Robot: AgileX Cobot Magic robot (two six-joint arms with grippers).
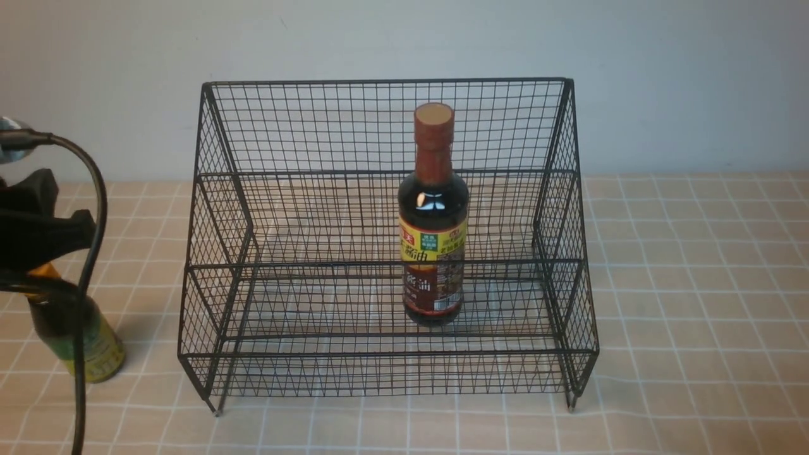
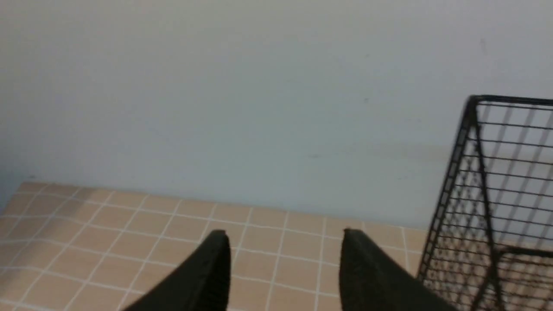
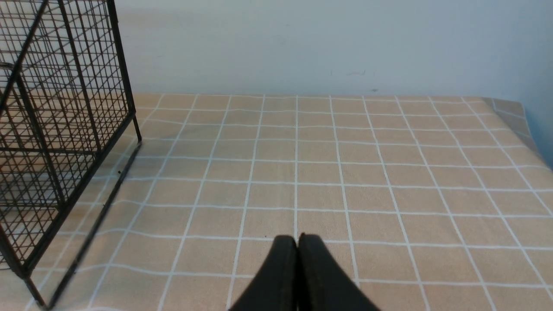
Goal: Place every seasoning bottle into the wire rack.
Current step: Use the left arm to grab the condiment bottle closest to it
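At far left, L hand (image 2: 285,235) hangs open over squat bottle (image 1: 91,346), R hand (image 3: 297,239) clenched

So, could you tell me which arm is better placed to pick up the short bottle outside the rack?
Left: the left gripper hovers open over the short bottle, left of the wire rack. The right gripper is shut, on the rack's other side.
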